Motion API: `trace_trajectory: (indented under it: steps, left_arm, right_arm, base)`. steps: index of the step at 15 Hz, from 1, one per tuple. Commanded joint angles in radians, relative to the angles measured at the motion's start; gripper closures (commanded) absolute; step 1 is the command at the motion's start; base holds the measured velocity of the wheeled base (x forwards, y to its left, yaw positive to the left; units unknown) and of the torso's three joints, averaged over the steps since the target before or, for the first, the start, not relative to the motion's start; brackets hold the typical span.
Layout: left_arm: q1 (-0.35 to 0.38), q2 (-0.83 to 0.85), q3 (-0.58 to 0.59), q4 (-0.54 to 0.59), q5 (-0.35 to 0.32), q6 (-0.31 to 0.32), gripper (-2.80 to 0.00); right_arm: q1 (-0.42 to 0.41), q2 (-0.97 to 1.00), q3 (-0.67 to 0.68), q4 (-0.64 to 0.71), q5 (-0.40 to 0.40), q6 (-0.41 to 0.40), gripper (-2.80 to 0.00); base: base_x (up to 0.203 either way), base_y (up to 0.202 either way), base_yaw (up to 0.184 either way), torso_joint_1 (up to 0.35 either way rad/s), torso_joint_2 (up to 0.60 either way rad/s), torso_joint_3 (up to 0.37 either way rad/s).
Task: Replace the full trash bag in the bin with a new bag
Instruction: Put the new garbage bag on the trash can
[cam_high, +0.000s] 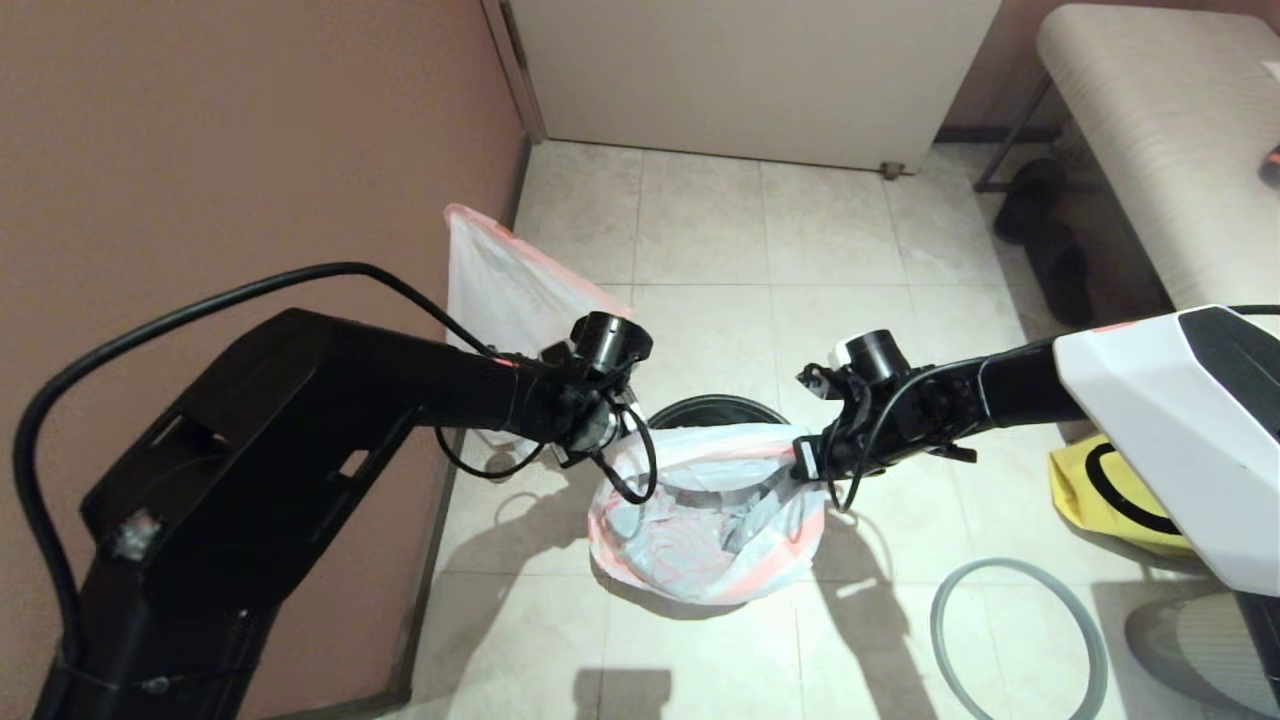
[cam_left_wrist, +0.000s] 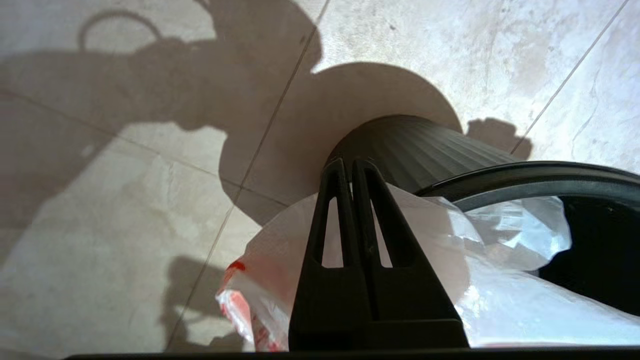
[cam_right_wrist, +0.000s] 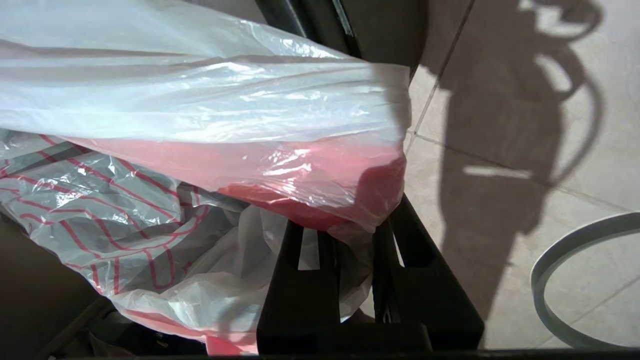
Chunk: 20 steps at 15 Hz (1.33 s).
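The new bag (cam_high: 700, 540), thin white plastic with red print and pink edges, hangs stretched over the mouth of the dark bin (cam_high: 715, 408) between my two grippers. My left gripper (cam_high: 600, 445) is shut on the bag's edge at the bin's left side; the left wrist view shows the fingers (cam_left_wrist: 345, 200) pressed together over the plastic (cam_left_wrist: 500, 300), beside the bin's ribbed wall (cam_left_wrist: 415, 145). My right gripper (cam_high: 805, 462) grips the opposite edge; a pink fold (cam_right_wrist: 310, 175) drapes over its tips (cam_right_wrist: 345, 225). The full trash bag (cam_high: 495, 285) leans against the left wall.
The grey ring rim (cam_high: 1010, 563) lies on the tiled floor at the right front, also in the right wrist view (cam_right_wrist: 545, 255). A yellow bag (cam_high: 1075, 490) sits under my right arm. A bench (cam_high: 1150, 130) and dark shoes (cam_high: 1040, 230) stand at the back right.
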Motion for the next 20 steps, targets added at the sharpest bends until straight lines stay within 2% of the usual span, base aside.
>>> trace_trajectory:
  steps: [1, 4, 7, 11, 14, 17, 20]
  left_arm:
    - [-0.002, -0.072, 0.048, 0.006, -0.002, -0.011, 0.00]
    - [-0.031, -0.180, 0.101, 0.112, -0.067, -0.038, 0.00]
    - [-0.088, -0.239, 0.112, 0.347, -0.145, -0.083, 0.00]
    - [-0.090, -0.128, 0.124, 0.363, -0.187, -0.097, 0.00]
    - [-0.077, -0.049, 0.101, 0.290, -0.202, -0.076, 0.00]
    - [-0.054, -0.002, 0.095, 0.098, -0.194, -0.049, 0.00]
    - [-0.039, -0.026, 0.093, -0.071, -0.161, -0.011, 0.00]
  right_arm:
    - [0.002, -0.001, 0.003, -0.002, 0.001, 0.002, 0.00]
    - [0.002, 0.011, 0.004, -0.032, 0.001, 0.008, 0.00]
    - [0.004, 0.015, 0.004, -0.033, 0.001, 0.008, 0.00]
    - [0.010, 0.015, 0.003, -0.034, 0.001, 0.011, 0.00]
    - [0.010, 0.013, 0.004, -0.034, 0.001, 0.011, 0.00]
    - [0.011, 0.007, 0.007, -0.034, 0.001, 0.011, 0.00]
    - [0.013, 0.007, 0.010, -0.034, 0.002, 0.011, 0.00]
  base:
    - [0.000, 0.000, 0.000, 0.000, 0.00, 0.000]
    - [0.000, 0.000, 0.000, 0.000, 0.00, 0.000]
    - [0.000, 0.000, 0.000, 0.000, 0.00, 0.000]
    - [0.000, 0.000, 0.000, 0.000, 0.00, 0.000]
    - [0.000, 0.000, 0.000, 0.000, 0.00, 0.000]
    - [0.000, 0.000, 0.000, 0.000, 0.00, 0.000]
    - [0.000, 0.000, 0.000, 0.000, 0.00, 0.000]
